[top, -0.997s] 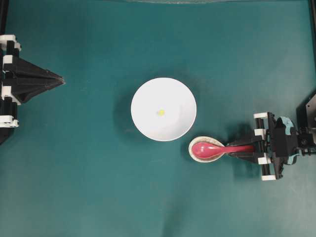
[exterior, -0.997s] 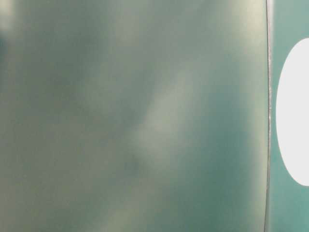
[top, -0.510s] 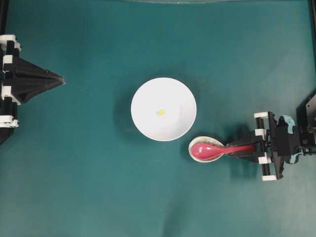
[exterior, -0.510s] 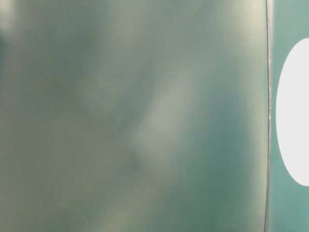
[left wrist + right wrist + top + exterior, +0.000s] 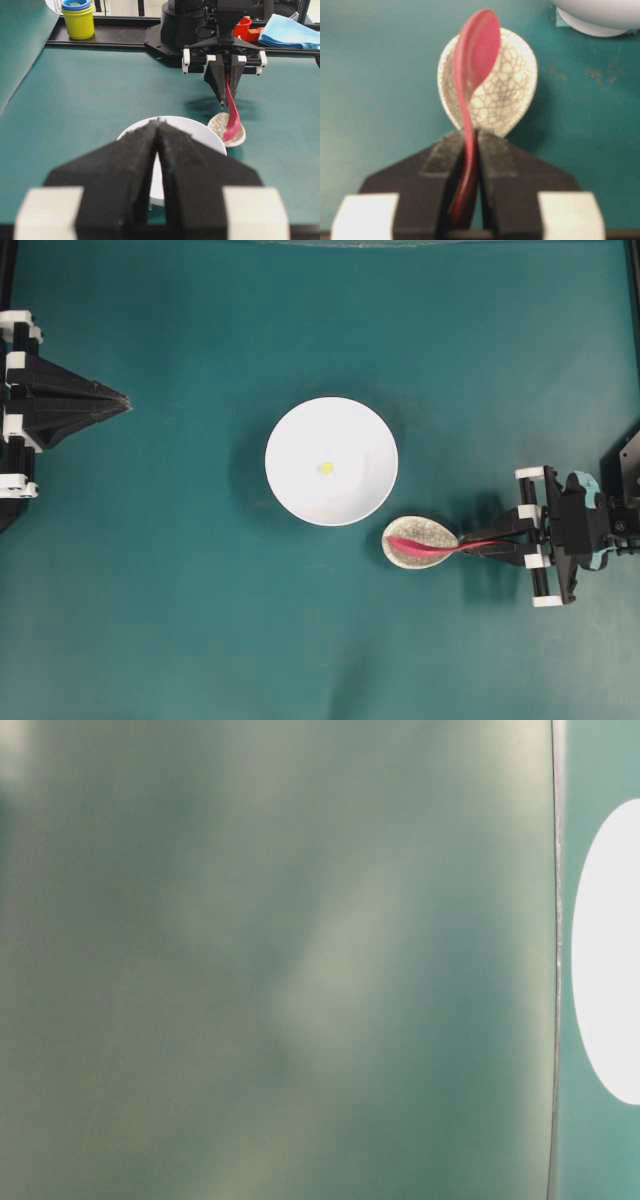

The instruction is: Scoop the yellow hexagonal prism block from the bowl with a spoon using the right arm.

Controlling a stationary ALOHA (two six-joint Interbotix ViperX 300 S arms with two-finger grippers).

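Note:
The white bowl (image 5: 290, 430) sits mid-table with the tiny yellow block (image 5: 326, 468) near its centre. My right gripper (image 5: 497, 542) is shut on the handle of the red-pink spoon (image 5: 425, 544). The spoon is rolled onto its side, its scoop edge-on over the speckled spoon rest (image 5: 404, 553). In the right wrist view the gripper (image 5: 472, 137) clamps the handle; the spoon's scoop (image 5: 479, 45) stands tilted above the rest (image 5: 507, 95), the bowl (image 5: 600, 15) beyond. My left gripper (image 5: 126, 400) is shut and empty, far left. In the left wrist view it (image 5: 158, 122) hides the block; the bowl (image 5: 200, 132) and spoon (image 5: 231, 117) show.
Stacked yellow and blue cups (image 5: 79, 20), a blue cloth (image 5: 295, 30) and a red item (image 5: 243, 27) lie beyond the mat's far edge. The table-level view is mostly blur, with the bowl's white side (image 5: 610, 950) at the right.
The spoon has rolled from scoop-up onto its side in the right gripper, baring the speckled rest. The right gripper has risen slightly. The left arm has not moved.

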